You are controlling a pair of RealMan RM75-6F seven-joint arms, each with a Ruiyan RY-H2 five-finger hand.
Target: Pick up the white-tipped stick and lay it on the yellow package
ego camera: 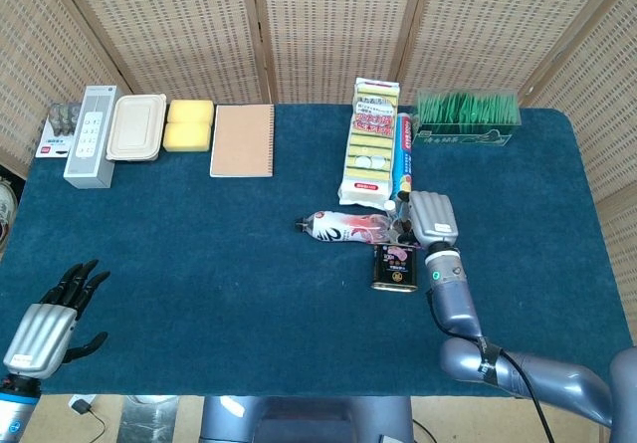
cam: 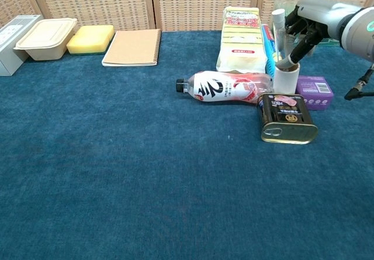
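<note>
The right hand (cam: 304, 23) hangs over a white cup (cam: 286, 78), and how its fingers meet the white-tipped stick (cam: 280, 31) is hard to make out: in the chest view the dark fingers (cam: 295, 48) curl down to the cup's rim just right of the stick, which stands upright in the cup, but the contact itself is hidden, so whether they grip it cannot be told. In the head view the cup and the stick still show partly, just left of the back of the hand. Just left of the fingers lies a blue tube (ego camera: 402, 152), and beyond it the yellow package (ego camera: 370, 140), flat on the blue table (ego camera: 199, 254). Below the fingers sits a dark can (cam: 287, 118) on its side, touching a clear bottle (cam: 225, 87) that lies to its left; a purple box (cam: 314, 92) pokes out right of the cup, partly hidden. Far from all this, the left hand (ego camera: 50, 322) hangs over the table's near corner, fingers spread and holding nothing, its arm cut off by the frame edge.
</note>
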